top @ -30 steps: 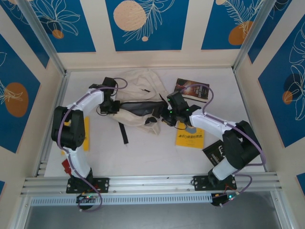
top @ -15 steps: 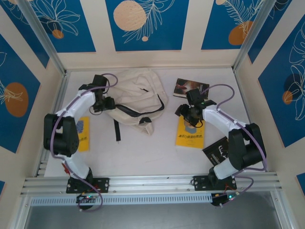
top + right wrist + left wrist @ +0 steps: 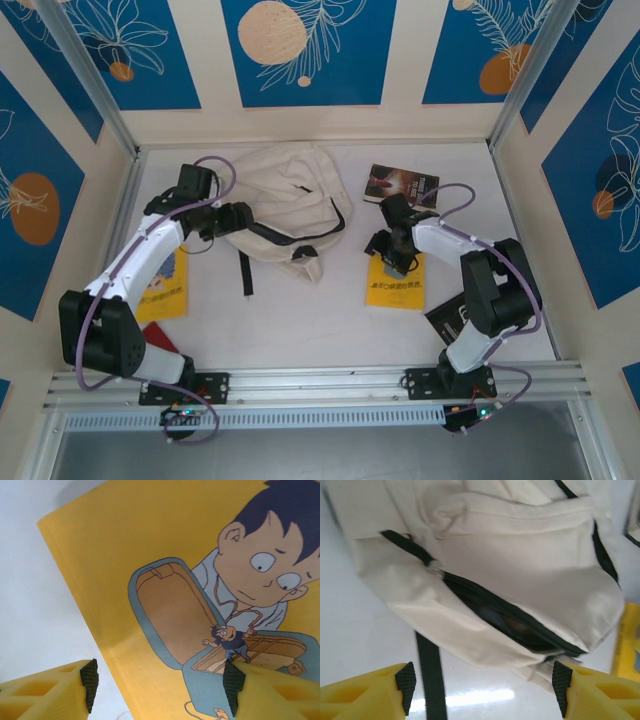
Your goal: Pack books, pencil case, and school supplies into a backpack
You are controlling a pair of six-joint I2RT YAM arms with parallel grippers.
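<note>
Left gripper (image 3: 482, 690): fingers spread, empty, just beside backpack (image 3: 290, 195). Lies mid-table, far side, zip seemingly part-open. Right gripper (image 3: 160, 680): fingers spread, empty, low over yellow book (image 3: 150, 555), right of backpack.

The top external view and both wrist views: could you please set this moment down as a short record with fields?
backpack: cream-white, lying flat at the far middle of the table, zip open
yellow book: flat, right of the backpack
second yellow book: left side, partly under the left arm
dark brown book: far right, apart from the backpack
black book: near right, partly hidden by the right arm
left gripper: open, empty, facing the zip
right gripper: open, empty, close over the yellow book
</note>
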